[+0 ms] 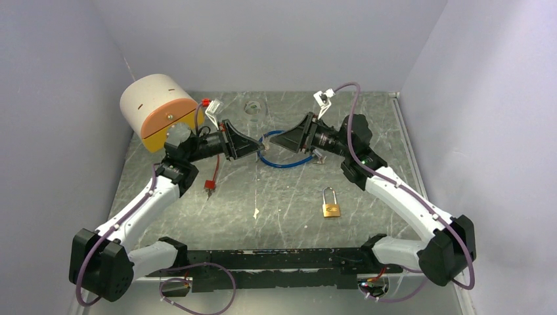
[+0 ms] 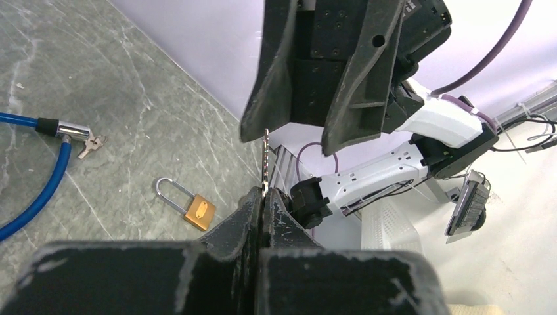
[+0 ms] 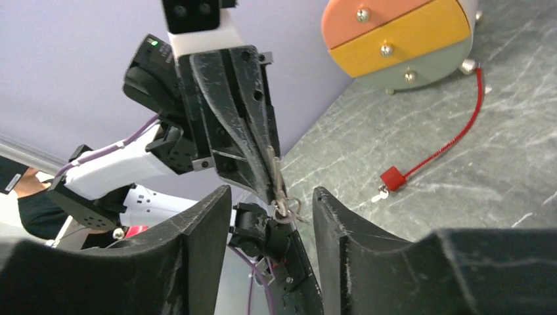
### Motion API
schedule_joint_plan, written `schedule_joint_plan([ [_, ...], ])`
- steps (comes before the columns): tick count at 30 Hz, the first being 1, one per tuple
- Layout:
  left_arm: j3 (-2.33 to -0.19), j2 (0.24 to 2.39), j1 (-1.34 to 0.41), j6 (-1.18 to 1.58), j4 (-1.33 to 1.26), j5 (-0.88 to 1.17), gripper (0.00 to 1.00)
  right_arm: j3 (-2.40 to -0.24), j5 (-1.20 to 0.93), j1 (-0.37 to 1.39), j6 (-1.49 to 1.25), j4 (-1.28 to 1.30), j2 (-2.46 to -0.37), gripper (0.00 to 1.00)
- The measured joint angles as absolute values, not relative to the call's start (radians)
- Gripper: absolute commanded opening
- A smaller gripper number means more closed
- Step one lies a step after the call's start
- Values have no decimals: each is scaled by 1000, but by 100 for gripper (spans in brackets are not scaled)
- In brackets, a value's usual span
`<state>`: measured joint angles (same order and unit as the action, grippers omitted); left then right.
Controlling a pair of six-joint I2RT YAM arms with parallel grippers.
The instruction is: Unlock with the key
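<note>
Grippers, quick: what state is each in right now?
Left gripper: closed, holding the key.
Right gripper: open, holding nothing.

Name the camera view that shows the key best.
Right wrist: the key shows its full length, with its ring, pinched in the left claw inside the open right claw. Left wrist shows it edge-on, a thin strip. In top external it is too small to make out between the claws.

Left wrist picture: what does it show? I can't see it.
The left gripper pinches a key, its tip reaching toward the open right gripper. Beyond, a brass padlock and a blue cable lock lie on the grey table.
</note>
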<state>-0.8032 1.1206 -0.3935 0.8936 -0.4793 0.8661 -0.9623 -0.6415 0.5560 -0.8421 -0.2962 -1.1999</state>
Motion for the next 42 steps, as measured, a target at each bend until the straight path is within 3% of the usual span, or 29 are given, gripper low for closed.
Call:
schedule_joint_plan([
  [9,-807,1121,-393,904,-484,867,2,-958,-658,554,-839,-342,-1205,50],
  [18,-808,1123,-393,942,-519,867,3,-981,-755,558,-849,-364,-1275,3],
  [23,-808,1125,-392,975,-558,867,4,-982,-778,558,-865,-405,-1275,0],
  [24,-808,1125,-392,981,-563,866,15,-982,-780,558,-867,-411,-1275,0],
  [26,-808,1125,-392,982,-562,863,49,-982,-779,558,-867,-412,-1275,0],
  [27,-808,1125,-392,981,-554,857,61,-982,-776,558,-865,-411,-1274,0],
  [29,-810,1118,-393,962,-517,838,79,-982,-765,558,-854,-399,-1273,0],
  [31,-817,1103,-393,932,-453,807,91,-982,-758,558,-837,-382,-1267,0],
  [39,-907,1012,-393,825,-213,670,93,-1020,-745,558,-732,-266,-1252,0],
  [42,-948,1010,-393,795,-166,644,89,-1047,-754,558,-679,-195,-1253,0],
])
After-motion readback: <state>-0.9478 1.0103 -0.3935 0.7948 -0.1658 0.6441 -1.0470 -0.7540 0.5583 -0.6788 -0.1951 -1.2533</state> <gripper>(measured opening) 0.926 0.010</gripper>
